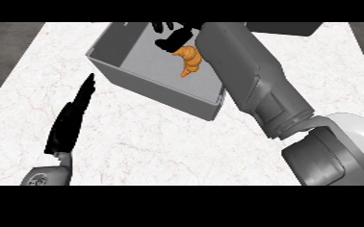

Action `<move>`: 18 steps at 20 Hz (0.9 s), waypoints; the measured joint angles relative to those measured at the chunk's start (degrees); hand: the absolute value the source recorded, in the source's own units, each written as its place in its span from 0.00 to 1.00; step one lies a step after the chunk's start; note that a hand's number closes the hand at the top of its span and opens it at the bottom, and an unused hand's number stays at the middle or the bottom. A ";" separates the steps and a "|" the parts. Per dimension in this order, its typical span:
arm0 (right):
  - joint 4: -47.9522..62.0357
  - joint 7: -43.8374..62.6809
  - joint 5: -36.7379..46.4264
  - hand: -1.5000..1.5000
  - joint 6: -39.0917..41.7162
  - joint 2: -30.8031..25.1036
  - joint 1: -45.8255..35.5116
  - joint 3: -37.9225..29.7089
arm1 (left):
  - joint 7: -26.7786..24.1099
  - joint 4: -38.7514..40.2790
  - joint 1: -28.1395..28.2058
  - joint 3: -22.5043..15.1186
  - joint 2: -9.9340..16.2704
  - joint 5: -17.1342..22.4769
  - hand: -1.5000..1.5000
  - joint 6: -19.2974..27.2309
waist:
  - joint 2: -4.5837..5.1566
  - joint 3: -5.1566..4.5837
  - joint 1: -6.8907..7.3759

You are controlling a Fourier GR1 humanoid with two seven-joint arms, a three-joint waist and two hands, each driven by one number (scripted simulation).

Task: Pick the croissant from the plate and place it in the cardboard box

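1. The right hand (173, 37) is over the grey box (128, 79), near its back wall. Its black fingers are open and do not hold the croissant (189, 61).
2. The croissant is loose inside the box walls, pointing down. I cannot tell if its tip touches the box floor yet.
3. The left hand (71, 118) rests on the white surface (163, 139) beside the box, fingers straight and pressed together. It holds nothing.
4. Part of a plate can be seen here.
5. What could go wrong: if the hand knocks the croissant, it might roll inside the box.
6. The big grey right arm (245, 72) lies across the box's right wall. If it pulls back low, it might bump the wall and push the box.
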 measured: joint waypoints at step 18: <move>1.98 0.49 -12.58 0.00 -5.75 0.75 3.73 -11.19 | 0.73 0.20 -2.32 -0.90 -0.55 -0.36 0.50 -0.47 | 0.85 0.13 2.00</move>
